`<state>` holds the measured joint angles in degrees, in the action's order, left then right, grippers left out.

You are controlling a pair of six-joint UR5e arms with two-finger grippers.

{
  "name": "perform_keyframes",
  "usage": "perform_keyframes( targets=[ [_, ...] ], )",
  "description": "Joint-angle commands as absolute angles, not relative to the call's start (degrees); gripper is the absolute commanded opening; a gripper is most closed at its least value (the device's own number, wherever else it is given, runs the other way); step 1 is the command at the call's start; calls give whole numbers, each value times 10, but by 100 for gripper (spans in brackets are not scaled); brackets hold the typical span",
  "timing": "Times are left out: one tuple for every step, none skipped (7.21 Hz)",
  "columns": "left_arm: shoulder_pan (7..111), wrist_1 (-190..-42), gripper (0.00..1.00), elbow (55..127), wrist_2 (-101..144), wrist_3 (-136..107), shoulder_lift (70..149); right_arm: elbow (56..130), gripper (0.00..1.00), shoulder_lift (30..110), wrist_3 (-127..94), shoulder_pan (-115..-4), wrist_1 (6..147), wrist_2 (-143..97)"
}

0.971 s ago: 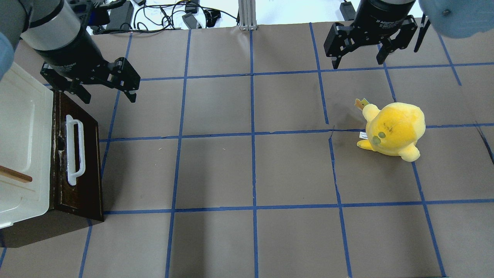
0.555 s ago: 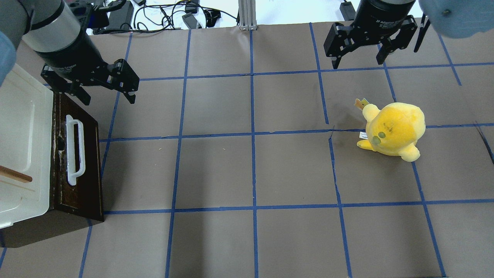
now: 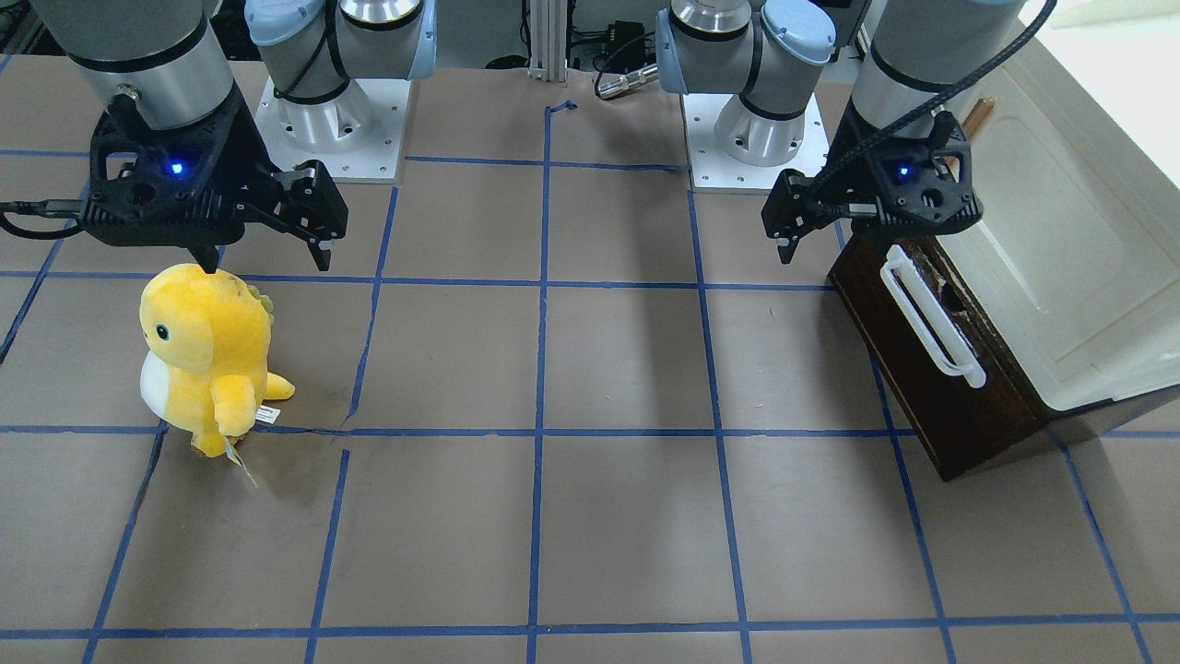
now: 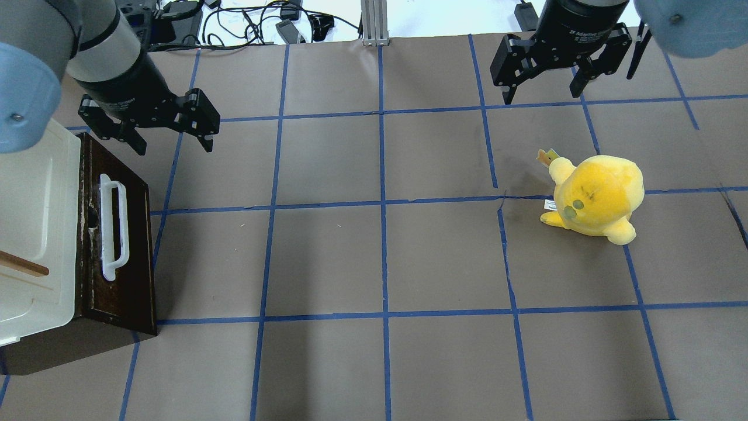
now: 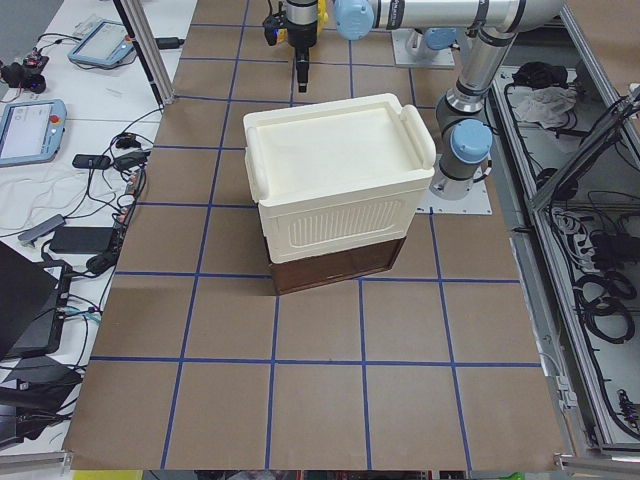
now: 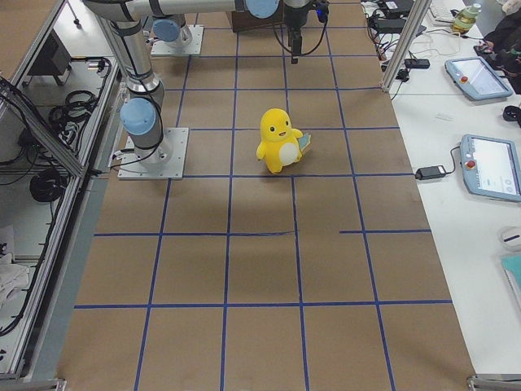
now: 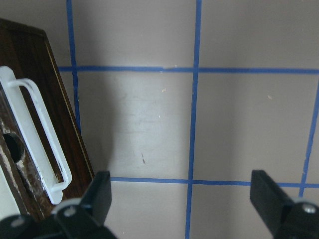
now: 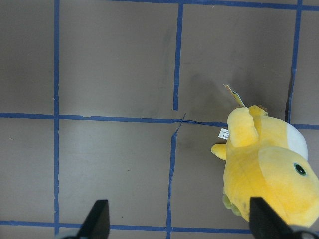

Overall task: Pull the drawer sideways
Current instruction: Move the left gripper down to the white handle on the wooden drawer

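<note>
The drawer has a dark brown front with a long white bar handle and sits under the cream-white cabinet at the table's left edge. None of its interior shows. It also shows in the front-facing view and the left wrist view. My left gripper is open and empty. It hovers beyond the drawer's far corner, apart from the handle. My right gripper is open and empty, far right, behind the plush.
A yellow plush toy stands at the right of the table, below my right gripper. Cables and adapters lie beyond the table's far edge. A brown wooden stick lies on the cabinet top.
My left gripper has shifted a little to the right, away from the cabinet's far corner. It stays open. The right arm, the drawer and the plush have not moved.
</note>
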<state>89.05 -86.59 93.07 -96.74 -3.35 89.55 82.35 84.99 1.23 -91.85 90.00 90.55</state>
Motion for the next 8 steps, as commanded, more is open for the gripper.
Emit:
perform_keyframes(
  targets=[
    [924,-854,100,958,-1050,-107,911,824,100,850,12,-918,900,905],
    [925,-856,100,974,-1076,-181,925,824,100,850,12,-918,900,905],
    [925,-856,100,992,-1090,-226,935,824,100,850,12,-918,900,905],
    [925,-861,100,1008,-1098,-257,947,824,100,850,12,-918,900,905],
    [925,-860,100,1012,-1186,-264,968,824,100,850,12,-918,900,905],
    [924,-854,100,1014,-1233,-258,992,824,100,850,13,-918,900,905],
    [924,-832,100,1013,-1240,-258,1018,824,100,850,12,-918,900,905],
    [923,-829,100,1009,-1243,-264,1040,824,100,850,12,-918,900,905]
  ],
)
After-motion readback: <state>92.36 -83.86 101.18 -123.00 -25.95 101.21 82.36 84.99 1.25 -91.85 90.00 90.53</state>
